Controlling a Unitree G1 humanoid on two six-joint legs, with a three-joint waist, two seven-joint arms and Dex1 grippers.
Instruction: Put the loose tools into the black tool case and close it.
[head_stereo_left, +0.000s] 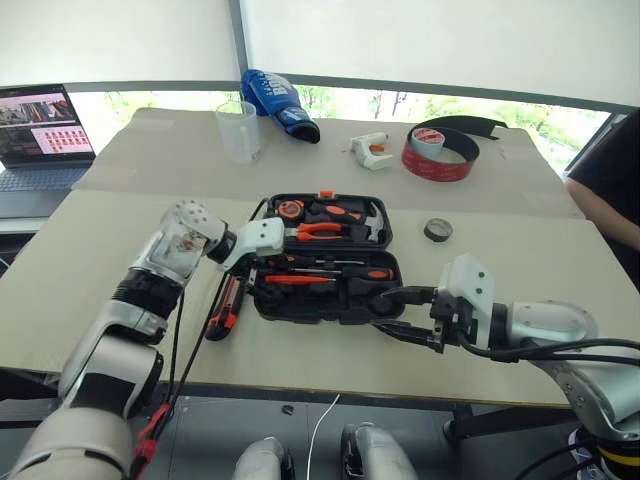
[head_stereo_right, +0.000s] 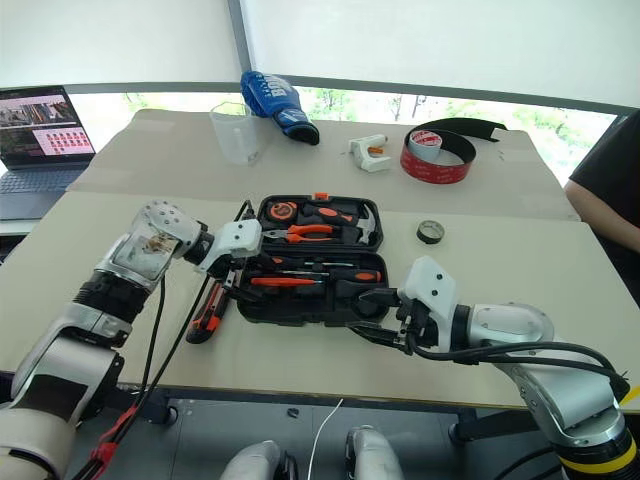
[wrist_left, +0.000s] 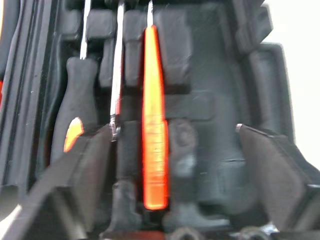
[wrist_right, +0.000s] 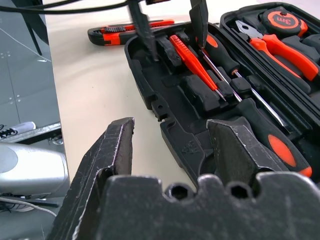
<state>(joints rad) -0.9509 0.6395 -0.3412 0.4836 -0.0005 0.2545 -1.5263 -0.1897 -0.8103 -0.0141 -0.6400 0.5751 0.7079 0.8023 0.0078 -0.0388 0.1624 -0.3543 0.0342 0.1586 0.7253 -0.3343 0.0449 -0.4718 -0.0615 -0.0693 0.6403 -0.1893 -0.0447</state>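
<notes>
The flat black plastic tool case (head_stereo_left: 325, 262) lies open mid-table, two orange-and-black screwdrivers and the slim all-orange screwdriver (wrist_left: 154, 130) already in its slots. Left gripper (head_stereo_left: 262, 278) hangs over them, jaws wide, empty. Right gripper (head_stereo_left: 403, 312) waits at the case's near corner, spread wide. Left to do: orange-black utility knife (head_stereo_left: 225, 307) beside the case, small black tape roll (head_stereo_left: 437, 230) beyond it, then closing.

Screwdrivers (head_stereo_left: 330, 277) lie in the open case (head_stereo_left: 325, 300); utility knife (head_stereo_left: 225, 310) lies just left of it.
</notes>
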